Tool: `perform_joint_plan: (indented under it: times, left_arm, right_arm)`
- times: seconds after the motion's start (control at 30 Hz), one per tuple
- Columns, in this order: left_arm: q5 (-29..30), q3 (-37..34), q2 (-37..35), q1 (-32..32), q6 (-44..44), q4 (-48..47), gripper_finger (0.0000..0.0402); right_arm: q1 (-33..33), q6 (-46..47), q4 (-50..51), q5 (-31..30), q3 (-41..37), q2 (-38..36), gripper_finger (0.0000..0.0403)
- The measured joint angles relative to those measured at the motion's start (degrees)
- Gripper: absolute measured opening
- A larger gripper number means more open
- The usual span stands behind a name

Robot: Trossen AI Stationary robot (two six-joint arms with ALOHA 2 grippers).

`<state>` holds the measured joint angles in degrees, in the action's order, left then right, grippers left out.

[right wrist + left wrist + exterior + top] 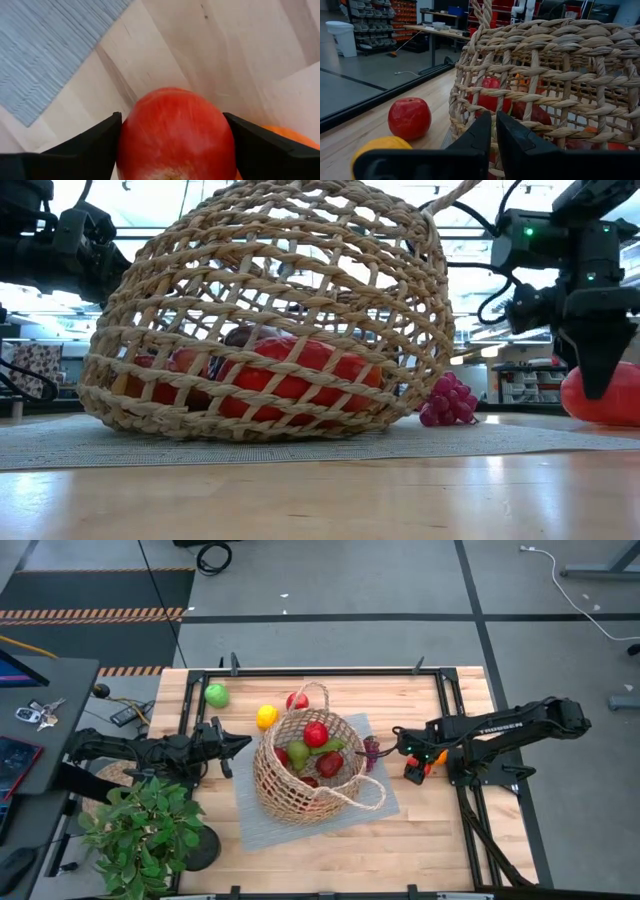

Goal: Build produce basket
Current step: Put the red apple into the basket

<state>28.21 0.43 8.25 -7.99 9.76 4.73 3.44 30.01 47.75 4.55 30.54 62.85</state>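
Straddling a red apple [175, 135] on the bare wood at the mat's [262, 825] three o'clock side, the right gripper [172, 131] has a finger on each flank; whether they press it, I cannot tell. An orange [282, 136] lies just beside. The basket [310, 770] on the mat holds red fruit and a green pear [298, 753], its looped handles at twelve and four o'clock. Left gripper [493, 131], clenched empty, sits at nine o'clock.

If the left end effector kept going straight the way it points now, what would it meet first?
The left end effector, fingers shut, points at the basket. Its woven side wall looks first in line, very close, though depth is hard to judge.
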Motion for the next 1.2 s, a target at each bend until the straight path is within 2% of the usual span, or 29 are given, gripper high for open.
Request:
perform_joint_plan:
  times: [0.33, 0.57, 0.77, 0.87, 1.2]
  left_arm:
    - [0.0, 0.0, 0.0, 0.0, 0.0, 0.0, 0.0036]
    - [0.0, 0.0, 0.0, 0.0, 0.0, 0.0, 0.0034]
    - [0.0, 0.0, 0.0, 0.0, 0.0, 0.0, 0.0040]
    - [0.0, 0.0, 0.0, 0.0, 0.0, 0.0, 0.0039]
    - [0.0, 0.0, 0.0, 0.0, 0.0, 0.0, 0.0035]
  right_arm:
    - [0.1, -4.2, 0.6, -1.1, 11.8, 0.0, 0.0329]
    - [0.2, -8.3, 1.7, -7.3, 24.0, 0.0, 0.0330]
    - [0.2, -15.9, 0.6, -17.5, 33.4, 0.0, 0.0330]
    - [0.1, -20.2, -2.8, -20.0, 36.6, 0.0, 0.0330]
    - [-1.5, -33.6, -22.3, -18.9, 38.6, 0.0, 0.0331]
